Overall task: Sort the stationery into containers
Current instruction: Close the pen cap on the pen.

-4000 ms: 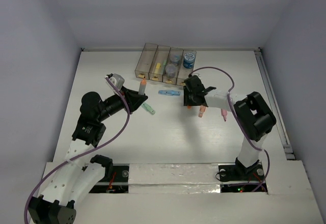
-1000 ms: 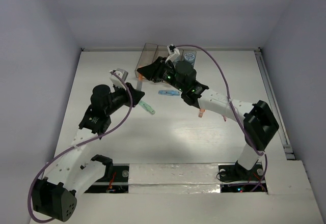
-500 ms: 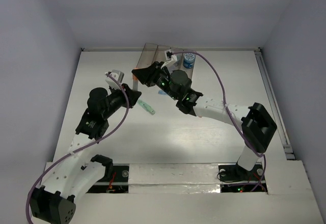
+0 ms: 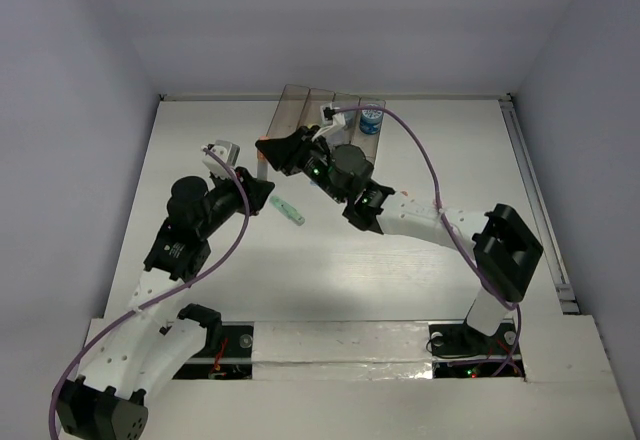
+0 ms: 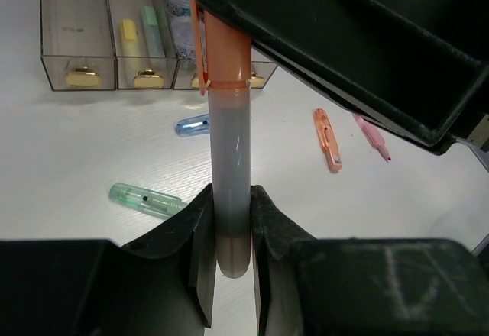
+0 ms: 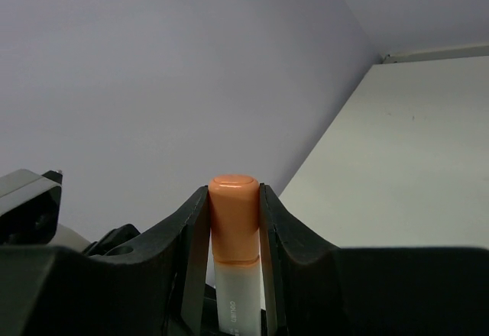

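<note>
An orange-capped marker (image 5: 231, 122) with a pale body stands upright in the air, held by both grippers. My left gripper (image 5: 229, 198) is shut on its lower body. My right gripper (image 6: 233, 198) is shut on its orange cap (image 6: 233, 214) from the side. From the top view the two grippers meet left of the containers (image 4: 300, 110), left gripper (image 4: 262, 188), right gripper (image 4: 266, 147). The four smoky-brown containers (image 5: 76, 46) hold a yellow and a green stick and blue rolls. Green (image 5: 145, 198), blue (image 5: 192, 124), orange (image 5: 327, 137) and pink (image 5: 372, 137) sticks lie on the table.
A blue roll (image 4: 371, 120) stands in the rightmost container. The green stick (image 4: 288, 210) lies just right of the left gripper. My right arm (image 4: 400, 210) stretches across the table's middle, hiding the blue, orange and pink sticks in the top view.
My right gripper has swung left from in front of the containers to the marker in the left gripper and closed on its cap. The left gripper shifted slightly.
</note>
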Tool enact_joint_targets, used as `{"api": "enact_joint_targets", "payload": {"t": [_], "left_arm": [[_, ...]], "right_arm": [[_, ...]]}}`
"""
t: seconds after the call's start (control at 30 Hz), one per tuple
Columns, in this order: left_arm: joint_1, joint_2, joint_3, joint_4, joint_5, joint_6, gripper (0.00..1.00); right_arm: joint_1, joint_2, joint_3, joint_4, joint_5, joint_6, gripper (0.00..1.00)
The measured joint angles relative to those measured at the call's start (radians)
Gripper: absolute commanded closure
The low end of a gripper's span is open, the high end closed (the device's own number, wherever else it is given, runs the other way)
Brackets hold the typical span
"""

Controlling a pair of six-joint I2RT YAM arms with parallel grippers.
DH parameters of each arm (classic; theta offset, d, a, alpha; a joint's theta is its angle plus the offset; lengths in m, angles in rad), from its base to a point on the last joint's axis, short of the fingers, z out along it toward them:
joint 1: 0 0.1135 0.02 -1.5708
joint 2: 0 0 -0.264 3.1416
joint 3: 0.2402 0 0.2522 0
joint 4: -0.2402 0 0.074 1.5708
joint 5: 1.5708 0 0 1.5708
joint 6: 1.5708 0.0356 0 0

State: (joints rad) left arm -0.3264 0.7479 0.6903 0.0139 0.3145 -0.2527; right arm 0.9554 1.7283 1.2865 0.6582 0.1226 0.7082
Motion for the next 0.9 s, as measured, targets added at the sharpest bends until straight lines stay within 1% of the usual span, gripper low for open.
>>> {"api": "enact_joint_targets", "payload": {"t": [0.2, 0.4, 0.57, 0.7, 0.9], "left_arm": [[0.0, -0.002, -0.001, -0.028, -0.003, 0.0, 1.0], [-0.003, -0.002, -0.002, -0.037, -0.012, 0.0, 1.0], [-0.008, -0.005, -0.002, -0.043, -0.013, 0.0, 1.0], [-0.008, -0.011, -0.002, -0.056, -0.013, 0.0, 1.0], [-0.008, -0.027, -0.006, -0.127, 0.033, 0.01, 1.0]], "right_arm": [[0.023, -0.009, 0.001, -0.052, 0.044, -0.056, 1.0], [0.047, -0.019, 0.032, -0.142, 0.107, -0.118, 1.0], [0.05, -0.029, 0.041, -0.181, 0.104, -0.128, 1.0], [0.049, -0.032, 0.027, -0.17, 0.079, -0.118, 1.0], [0.047, -0.072, -0.113, -0.046, 0.041, -0.076, 1.0]]}}
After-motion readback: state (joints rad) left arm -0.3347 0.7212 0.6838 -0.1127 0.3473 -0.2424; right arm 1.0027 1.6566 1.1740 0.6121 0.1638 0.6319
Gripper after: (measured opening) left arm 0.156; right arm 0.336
